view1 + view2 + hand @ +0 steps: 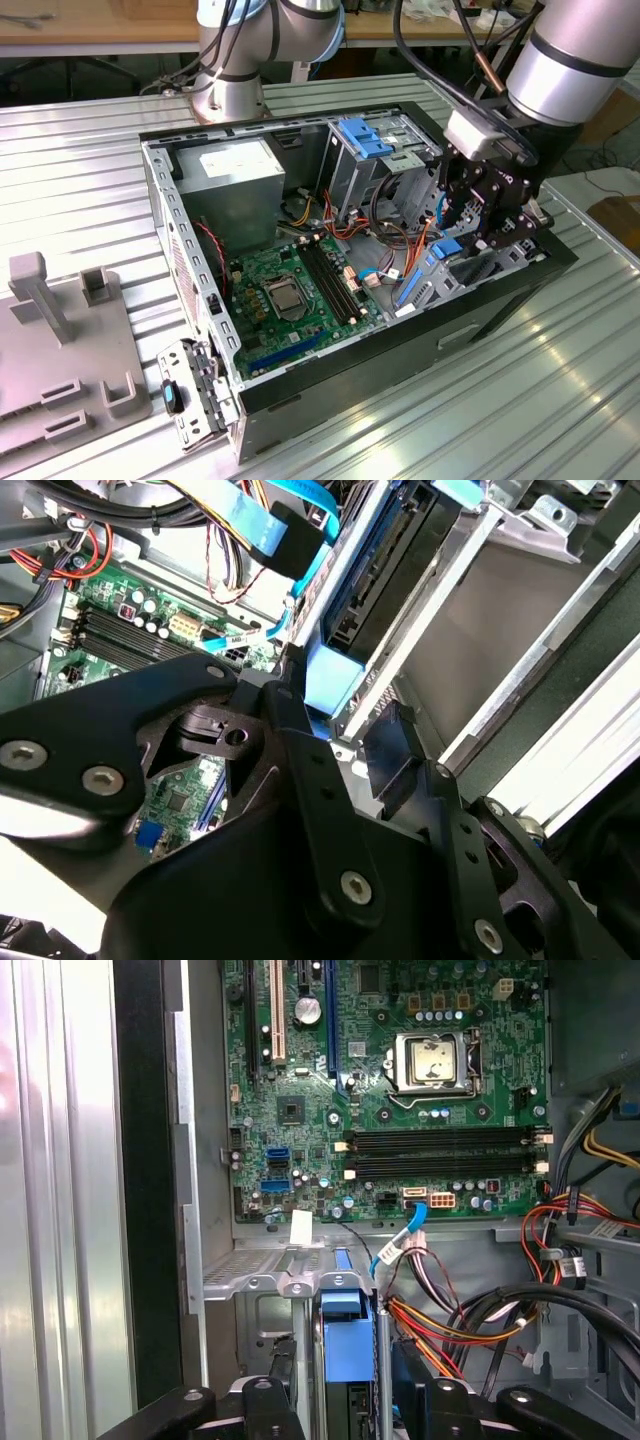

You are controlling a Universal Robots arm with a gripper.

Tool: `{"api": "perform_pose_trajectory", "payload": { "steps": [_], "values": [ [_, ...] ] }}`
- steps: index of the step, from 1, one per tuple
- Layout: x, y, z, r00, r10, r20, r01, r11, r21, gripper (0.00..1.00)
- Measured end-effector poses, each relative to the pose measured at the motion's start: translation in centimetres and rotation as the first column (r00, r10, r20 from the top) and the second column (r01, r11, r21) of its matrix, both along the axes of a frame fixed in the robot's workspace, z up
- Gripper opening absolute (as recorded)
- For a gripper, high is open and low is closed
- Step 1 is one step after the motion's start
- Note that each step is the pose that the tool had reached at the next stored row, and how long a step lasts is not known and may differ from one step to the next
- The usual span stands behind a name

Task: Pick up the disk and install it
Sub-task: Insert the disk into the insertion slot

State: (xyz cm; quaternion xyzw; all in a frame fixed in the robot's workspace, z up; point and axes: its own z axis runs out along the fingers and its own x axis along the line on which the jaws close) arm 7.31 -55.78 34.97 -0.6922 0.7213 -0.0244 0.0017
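Note:
The disk (345,1355) stands on edge in the metal drive bay (262,1278) at the open computer case's front end, its bright blue rail facing the first wrist camera. In the second wrist view the blue rail (330,675) and dark body (390,570) run along the bay's metal wall. My gripper (345,1400) straddles the disk's near end, one black finger (285,705) just clear of the blue rail and the other finger (400,745) by the bay bracket. In the exterior view my gripper (462,235) reaches down into the case's right end, over the blue of the disk (445,248).
The case (190,290) lies open on a ribbed metal table. Inside are the green motherboard (290,290), a grey power supply (240,165), a blue latch bracket (365,137) and coloured cables (470,1310) next to the bay. A grey fixture (60,340) sits at the exterior view's left.

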Motion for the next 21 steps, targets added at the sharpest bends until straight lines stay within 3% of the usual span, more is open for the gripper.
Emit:
{"api": "perform_pose_trajectory", "payload": {
  "steps": [21],
  "values": [
    [0.00,0.00,0.20,1.0000,0.000,0.0000,0.000,1.0000,0.0002,0.49]
  ]
}}
